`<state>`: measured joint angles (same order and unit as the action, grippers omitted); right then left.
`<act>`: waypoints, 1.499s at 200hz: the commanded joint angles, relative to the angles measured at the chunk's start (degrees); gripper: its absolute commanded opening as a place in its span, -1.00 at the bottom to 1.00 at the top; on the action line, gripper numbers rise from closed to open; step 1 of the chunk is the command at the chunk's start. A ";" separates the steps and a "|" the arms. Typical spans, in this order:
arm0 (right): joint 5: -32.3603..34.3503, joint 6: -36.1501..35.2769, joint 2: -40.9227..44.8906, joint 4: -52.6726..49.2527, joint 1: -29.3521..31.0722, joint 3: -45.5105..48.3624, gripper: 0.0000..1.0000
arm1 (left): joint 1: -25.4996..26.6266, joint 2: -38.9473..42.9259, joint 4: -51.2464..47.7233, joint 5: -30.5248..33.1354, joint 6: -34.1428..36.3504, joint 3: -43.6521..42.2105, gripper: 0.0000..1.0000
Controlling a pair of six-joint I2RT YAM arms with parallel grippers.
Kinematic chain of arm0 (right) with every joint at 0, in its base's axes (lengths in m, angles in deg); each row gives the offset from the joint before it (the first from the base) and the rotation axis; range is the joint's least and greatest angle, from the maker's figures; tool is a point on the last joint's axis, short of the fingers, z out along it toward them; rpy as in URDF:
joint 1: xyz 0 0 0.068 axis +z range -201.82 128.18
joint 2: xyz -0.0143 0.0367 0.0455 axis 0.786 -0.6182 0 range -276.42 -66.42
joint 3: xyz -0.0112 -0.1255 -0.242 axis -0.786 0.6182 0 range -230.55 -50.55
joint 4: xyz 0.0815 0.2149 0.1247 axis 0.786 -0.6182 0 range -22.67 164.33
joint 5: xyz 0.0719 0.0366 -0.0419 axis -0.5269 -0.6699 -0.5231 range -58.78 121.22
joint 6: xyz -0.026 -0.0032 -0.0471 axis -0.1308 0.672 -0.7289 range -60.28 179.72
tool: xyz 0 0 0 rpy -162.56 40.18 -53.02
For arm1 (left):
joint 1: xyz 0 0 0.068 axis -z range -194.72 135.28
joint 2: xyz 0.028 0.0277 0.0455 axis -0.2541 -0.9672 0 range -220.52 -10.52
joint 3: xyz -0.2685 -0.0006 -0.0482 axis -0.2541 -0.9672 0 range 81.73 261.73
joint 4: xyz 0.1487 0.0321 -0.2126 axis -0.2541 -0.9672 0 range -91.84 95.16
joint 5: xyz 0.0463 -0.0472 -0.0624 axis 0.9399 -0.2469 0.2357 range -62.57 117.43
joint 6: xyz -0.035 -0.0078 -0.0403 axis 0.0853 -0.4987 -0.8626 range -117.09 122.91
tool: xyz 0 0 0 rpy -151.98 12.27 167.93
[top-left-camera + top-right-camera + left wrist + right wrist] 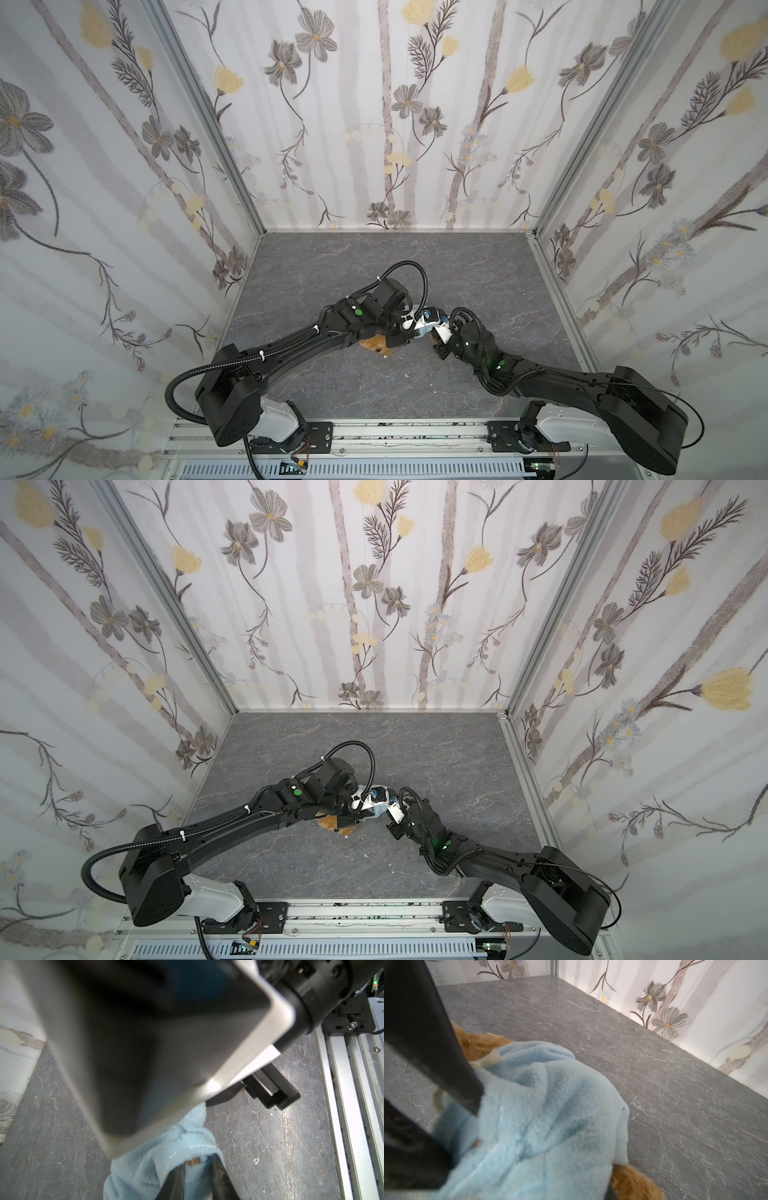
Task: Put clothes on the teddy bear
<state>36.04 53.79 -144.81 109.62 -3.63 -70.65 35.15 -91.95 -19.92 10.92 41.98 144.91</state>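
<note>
Both top views: bright, even, diffuse light. The papered walls (374, 124) read near white with no hard shadows. Only a faint, soft shadow lies under the arms (291, 340) on the grey tabletop (374, 266). Strong wide-angle distortion: the wall posts splay toward the frame edges. Detail is slightly soft throughout.

Left wrist view: a large grey block (145, 1043) close to the lens is fully out of focus, dark in the middle with a pale rim. A glare streak lies on the tabletop near the rail (342, 1105).

Right wrist view: the black fingers (425, 1032) are blurred. The light-blue fleece (550, 1105) is soft where nearest. The wall is washed out.
</note>
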 commanded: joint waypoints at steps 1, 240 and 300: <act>-1.84 2.43 -0.32 7.74 -0.63 0.62 -0.93 | -0.79 2.21 -1.22 -0.48 -0.39 1.29 -0.08; -23.00 56.95 -17.19 15.82 -15.04 4.19 0.54 | 2.78 -2.88 29.46 23.22 -29.65 -17.72 0.30; -20.30 50.22 -15.10 8.21 -15.41 3.13 0.26 | 2.85 -11.24 31.69 27.02 -24.92 -15.40 0.01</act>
<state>13.63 107.77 -159.63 121.09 -18.93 -67.07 38.01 -101.39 8.40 34.61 14.94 128.41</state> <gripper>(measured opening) 0.678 0.550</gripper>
